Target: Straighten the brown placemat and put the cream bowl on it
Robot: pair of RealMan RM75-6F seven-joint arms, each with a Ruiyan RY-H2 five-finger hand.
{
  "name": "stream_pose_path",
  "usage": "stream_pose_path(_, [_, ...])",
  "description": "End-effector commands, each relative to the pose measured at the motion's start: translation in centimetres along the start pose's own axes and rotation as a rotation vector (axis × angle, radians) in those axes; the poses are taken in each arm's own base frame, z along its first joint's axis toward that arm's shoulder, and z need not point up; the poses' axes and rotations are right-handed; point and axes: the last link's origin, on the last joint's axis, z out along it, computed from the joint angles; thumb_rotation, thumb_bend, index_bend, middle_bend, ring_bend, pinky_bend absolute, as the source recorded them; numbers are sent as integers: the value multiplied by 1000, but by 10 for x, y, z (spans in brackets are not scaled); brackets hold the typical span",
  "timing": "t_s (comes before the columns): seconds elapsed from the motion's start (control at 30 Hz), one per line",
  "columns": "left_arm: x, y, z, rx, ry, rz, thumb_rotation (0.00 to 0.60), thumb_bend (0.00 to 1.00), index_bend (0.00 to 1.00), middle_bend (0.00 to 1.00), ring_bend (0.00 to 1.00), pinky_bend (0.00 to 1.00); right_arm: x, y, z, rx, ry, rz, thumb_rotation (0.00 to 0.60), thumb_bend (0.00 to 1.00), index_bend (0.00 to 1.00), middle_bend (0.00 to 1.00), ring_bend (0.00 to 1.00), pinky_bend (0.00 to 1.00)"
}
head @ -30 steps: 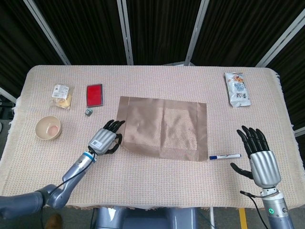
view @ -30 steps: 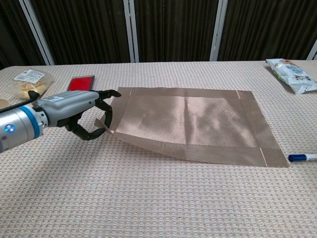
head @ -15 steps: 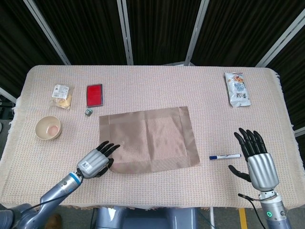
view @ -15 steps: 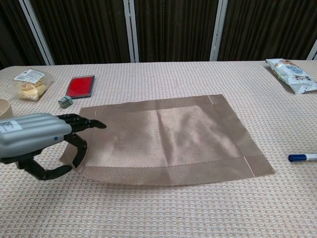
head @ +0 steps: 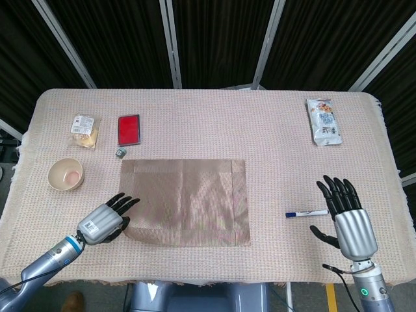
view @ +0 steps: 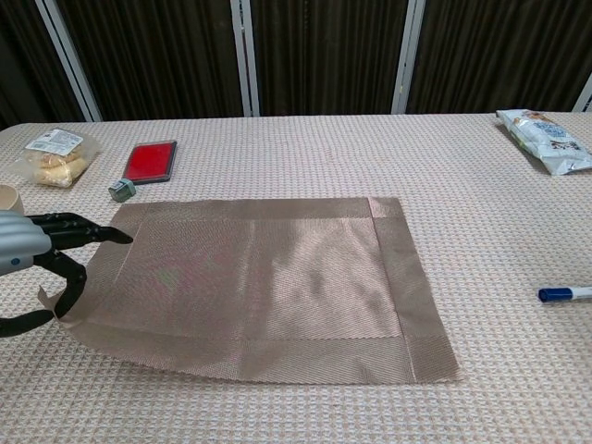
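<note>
Now the brown placemat lies nearly square to the table edges, left of centre, its near-left corner lifted slightly off the cloth. The left hand sits at that corner — about 8 o'clock from the mat's middle — and in the chest view its thumb curls under the raised corner while the dark fingers reach over the mat's left edge, so the corner is pinched between them. From the hand, the mat spreads away toward 2 o'clock.

The cream bowl stands upright off the mat, at about 10 o'clock from the left hand and well apart from it, near the table's left edge; only a sliver of its rim shows at the left border of the chest view.

The right hand hovers at the near-right part of the table with fingers spread and pointing away from the robot, holding nothing. A blue-capped pen lies just beside it at 9 o'clock, not touching.

At 12 o'clock from the mat's left corner sit a red flat case and a small grey block; a bagged pastry lies left of them, and a snack packet at the far right.
</note>
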Motion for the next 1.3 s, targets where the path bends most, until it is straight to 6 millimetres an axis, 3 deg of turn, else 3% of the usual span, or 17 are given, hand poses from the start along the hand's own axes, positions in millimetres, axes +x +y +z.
stream_pose_path(0.03, [-3, 3, 1, -8, 6, -26, 600, 451, 690, 0, 0, 0, 0, 0, 1, 0, 0, 1, 600, 0, 0, 0, 0, 0])
stream_pose_path(0.17, [-6, 8, 3, -24, 11, -45, 600, 447, 671, 0, 0, 0, 0, 0, 1, -1, -2, 0, 600, 0, 0, 0, 0, 0])
stream_pose_path(0.2, [-6, 8, 4, -25, 13, -42, 600, 417, 613, 0, 0, 0, 0, 0, 1, -1, -2, -1, 600, 0, 0, 0, 0, 0])
stream_pose_path(0.27, [-7, 8, 4, -25, 16, -24, 600, 221, 390, 0, 0, 0, 0, 1, 1, -3, -2, -1, 600, 0, 0, 0, 0, 0])
stream_pose_path(0.33, [-8, 7, 2, -25, 5, -23, 600, 10, 87, 0, 0, 0, 0, 2, 0, -5, -1, -1, 600, 0, 0, 0, 0, 0])
stream_pose_path(0.4, [-6, 7, -2, -30, 2, -40, 600, 0, 2, 0, 0, 0, 1, 2, 0, -5, 0, 1, 600, 0, 0, 0, 0, 0])
stream_pose_path(0.5, [1, 2, -13, -18, 24, -77, 600, 0, 0, 0, 0, 0, 2, 2, -1, -5, 1, 3, 600, 0, 0, 0, 0, 0])
stream_pose_path(0.63, [25, -14, -32, 36, 131, -128, 600, 0, 0, 0, 0, 0, 2, 1, -2, 0, 1, 3, 600, 0, 0, 0, 0, 0])
stream_pose_path(0.73, [40, -35, -45, 121, 205, -143, 600, 0, 28, 0, 0, 0, 2, 0, -2, 5, 0, 6, 600, 0, 0, 0, 0, 0])
stream_pose_path(0.87, [50, -72, -59, 281, 255, -145, 600, 0, 151, 0, 0, 0, 2, -2, -3, 12, -1, 11, 600, 0, 0, 0, 0, 0])
stream_pose_path(1.1, [32, -133, -74, 522, 237, -171, 600, 0, 299, 0, 0, 0, 3, -3, -2, 19, -4, 18, 600, 0, 0, 0, 0, 0])
stream_pose_path(1.3, [9, -162, -66, 625, 181, -214, 600, 0, 324, 0, 0, 0, 1, -4, -1, 21, -13, 25, 600, 0, 0, 0, 0, 0])
